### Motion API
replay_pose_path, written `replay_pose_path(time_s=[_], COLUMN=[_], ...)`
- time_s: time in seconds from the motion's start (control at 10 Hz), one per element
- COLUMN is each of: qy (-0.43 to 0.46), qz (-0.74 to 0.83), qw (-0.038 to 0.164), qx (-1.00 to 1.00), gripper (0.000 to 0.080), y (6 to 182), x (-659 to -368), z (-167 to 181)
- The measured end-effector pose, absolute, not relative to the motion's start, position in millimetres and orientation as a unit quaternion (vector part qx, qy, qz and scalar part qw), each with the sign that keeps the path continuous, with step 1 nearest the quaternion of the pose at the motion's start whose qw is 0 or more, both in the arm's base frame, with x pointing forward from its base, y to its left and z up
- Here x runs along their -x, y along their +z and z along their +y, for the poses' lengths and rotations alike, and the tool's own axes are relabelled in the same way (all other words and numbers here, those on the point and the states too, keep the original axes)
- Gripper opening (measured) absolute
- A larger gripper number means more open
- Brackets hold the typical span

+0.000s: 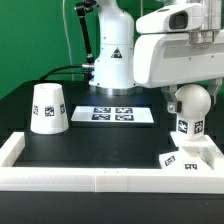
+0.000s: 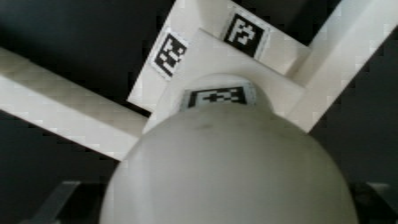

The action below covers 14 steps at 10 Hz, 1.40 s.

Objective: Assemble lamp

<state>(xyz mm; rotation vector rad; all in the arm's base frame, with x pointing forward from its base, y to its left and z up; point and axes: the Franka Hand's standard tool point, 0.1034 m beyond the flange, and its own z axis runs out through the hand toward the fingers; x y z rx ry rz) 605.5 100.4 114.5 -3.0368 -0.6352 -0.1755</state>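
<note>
My gripper (image 1: 190,92) is shut on the ball-shaped bulb (image 1: 190,104) and holds it upright, tagged stem down, at the exterior view's right. The small stepped base (image 1: 184,158) lies just below the bulb, in the corner of the white rim. I cannot tell if the stem touches the base. In the wrist view the bulb (image 2: 222,160) fills the space in my gripper (image 2: 217,206), dark fingers (image 2: 59,200) at either side, with the tagged base (image 2: 228,42) beyond it. The cone-shaped shade (image 1: 48,108) stands at the exterior view's left, apart.
The marker board (image 1: 115,114) lies flat at the middle back of the black table. A raised white rim (image 1: 60,178) runs along the front and sides. The robot's base (image 1: 112,60) and cables stand behind the board.
</note>
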Motion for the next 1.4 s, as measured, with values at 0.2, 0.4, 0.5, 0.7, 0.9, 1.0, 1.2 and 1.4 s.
replay_pose_path(time_s=[0.2, 0.4, 0.5, 0.7, 0.9, 1.0, 1.2, 1.4], qy=[-0.055, -0.052, -0.051, -0.049, -0.046, -0.045, -0.027, 0.003], qz=[-0.106, 0.009, 0.041, 0.109, 0.17, 0.197, 0.311, 0.418], qw=[0.021, 0.026, 0.027, 0.03, 0.036, 0.038, 0.046, 0.058], qx=[0.993, 0.998, 0.997, 0.992, 0.984, 0.979, 0.949, 0.907], gripper=[0.0577, 0.0579, 0.0579, 0.0579, 0.0579, 0.0579, 0.0579, 0.0579], y=[115.2, 115.3, 115.3, 115.1, 114.9, 114.9, 114.4, 114.0], x=[-606.6, -607.2, -607.2, -607.2, -607.0, -607.0, -603.8, -601.0], z=[97.4, 93.5, 92.9, 91.9, 92.2, 92.1, 94.2, 98.1])
